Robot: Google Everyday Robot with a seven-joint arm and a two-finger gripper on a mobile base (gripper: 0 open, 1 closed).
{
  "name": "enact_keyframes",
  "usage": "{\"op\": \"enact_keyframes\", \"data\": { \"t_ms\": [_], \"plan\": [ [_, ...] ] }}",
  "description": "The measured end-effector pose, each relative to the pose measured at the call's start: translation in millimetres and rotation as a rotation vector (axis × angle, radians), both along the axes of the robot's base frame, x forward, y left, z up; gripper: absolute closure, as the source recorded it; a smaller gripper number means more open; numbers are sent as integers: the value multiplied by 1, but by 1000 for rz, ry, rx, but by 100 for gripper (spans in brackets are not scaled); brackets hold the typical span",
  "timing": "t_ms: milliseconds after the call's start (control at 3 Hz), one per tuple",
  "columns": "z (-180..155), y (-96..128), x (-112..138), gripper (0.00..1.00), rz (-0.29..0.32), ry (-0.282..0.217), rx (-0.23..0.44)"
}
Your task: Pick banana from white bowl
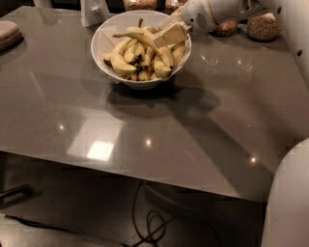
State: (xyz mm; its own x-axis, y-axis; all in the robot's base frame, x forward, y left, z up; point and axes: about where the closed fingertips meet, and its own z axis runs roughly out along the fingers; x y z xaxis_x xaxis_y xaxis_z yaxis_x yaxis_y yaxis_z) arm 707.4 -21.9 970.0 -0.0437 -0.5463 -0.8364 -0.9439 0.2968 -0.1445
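The white bowl [104,46] stands at the back middle of the grey table and holds a pile of yellow bananas. The banana [136,37], the longest one, lies on top of the pile, its thin brown stem pointing left. My gripper [169,34] reaches in from the upper right on a white arm [212,12]. It is low over the right side of the bowl, at the right end of that banana. Whether it touches the banana does not show.
Glass jars [263,26] stand behind the bowl at the back right, more at the back edge [140,4]. A white object [94,10] stands behind the bowl at the left. A grey pad [7,34] lies at far left. Cables [154,224] lie under the table's front edge.
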Motion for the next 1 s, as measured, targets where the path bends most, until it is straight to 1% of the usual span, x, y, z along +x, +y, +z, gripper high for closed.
{"op": "enact_keyframes", "data": {
  "t_ms": [333,1000],
  "plan": [
    [-13,10,10,44,9,23,-25],
    [-38,18,20,44,16,68,-76]
  ]
}}
